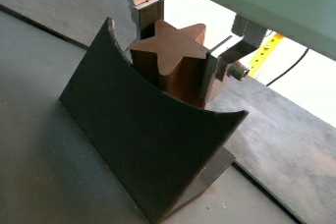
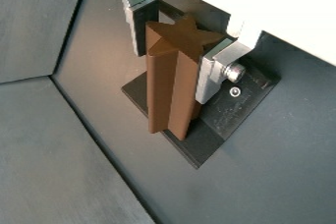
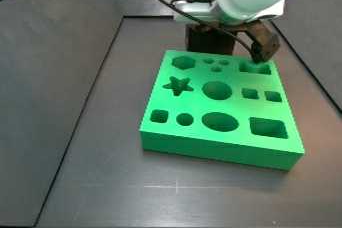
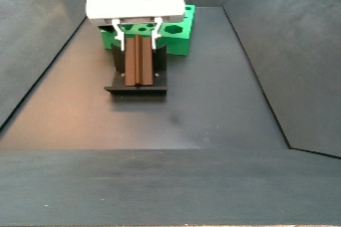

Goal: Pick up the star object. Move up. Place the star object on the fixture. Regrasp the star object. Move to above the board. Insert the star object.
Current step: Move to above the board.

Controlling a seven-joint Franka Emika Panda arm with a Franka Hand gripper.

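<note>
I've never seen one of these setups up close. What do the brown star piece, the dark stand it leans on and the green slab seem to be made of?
The star object, between the gripper fingers, looks like wood or wood-coloured plastic: matte brown, no clear grain. The fixture looks like dark matte plastic or painted metal; I cannot tell which. The board looks like smooth bright-green plastic, evenly coloured.

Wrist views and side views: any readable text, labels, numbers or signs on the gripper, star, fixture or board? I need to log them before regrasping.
No readable text in any view.
Star object, standing on the fixture between the gripper fingers: plain, no marking.
Board: only shaped holes, no lettering.
Yellow strip behind the gripper in a wrist view: dark marks, too small and blurred to read.
</note>
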